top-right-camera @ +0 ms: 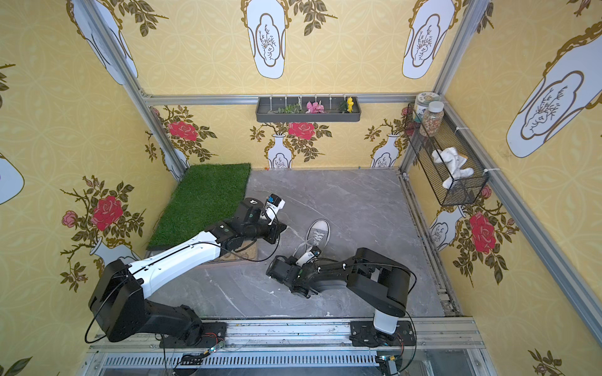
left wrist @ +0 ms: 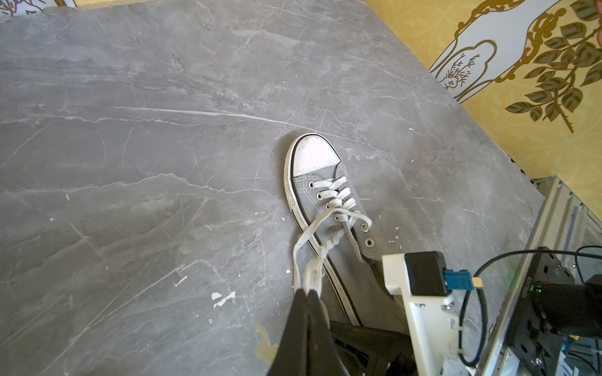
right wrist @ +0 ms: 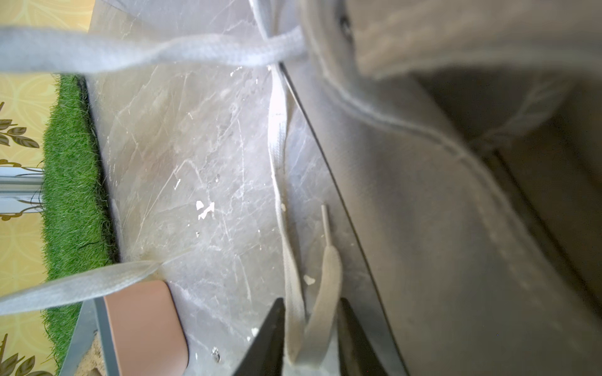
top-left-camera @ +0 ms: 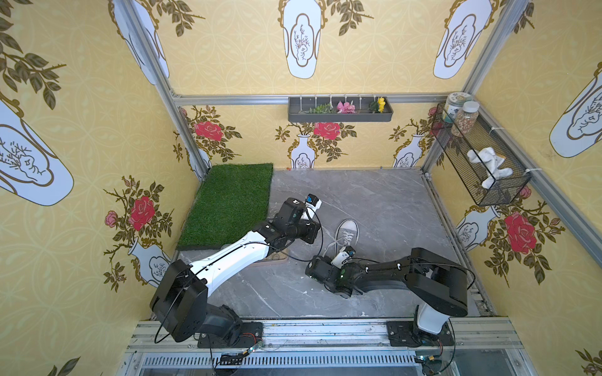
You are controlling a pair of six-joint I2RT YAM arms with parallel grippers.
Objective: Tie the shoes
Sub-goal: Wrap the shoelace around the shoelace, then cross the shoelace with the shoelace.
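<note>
A grey canvas shoe (top-left-camera: 348, 229) (top-right-camera: 318, 229) with a white toe cap lies on the grey marble floor, toe pointing to the back wall. Its pale laces (left wrist: 335, 198) are undone and trail off the side. My left gripper (left wrist: 308, 290) is shut on a doubled lace strand (left wrist: 314, 270) beside the sole. My right gripper (right wrist: 309, 306) sits low by the shoe's side (right wrist: 456, 228). Its jaws stand narrowly apart around a loose fold of lace (right wrist: 322, 293) that touches both fingers. In both top views the wrists hide the fingertips.
A green turf mat (top-left-camera: 228, 201) fills the back left corner. A tan tray (top-right-camera: 241, 254) lies under my left arm (top-left-camera: 234, 257). A wire basket (top-left-camera: 482, 156) and a flower shelf (top-left-camera: 340, 114) hang on the walls. The base rail (top-left-camera: 325, 328) runs along the front.
</note>
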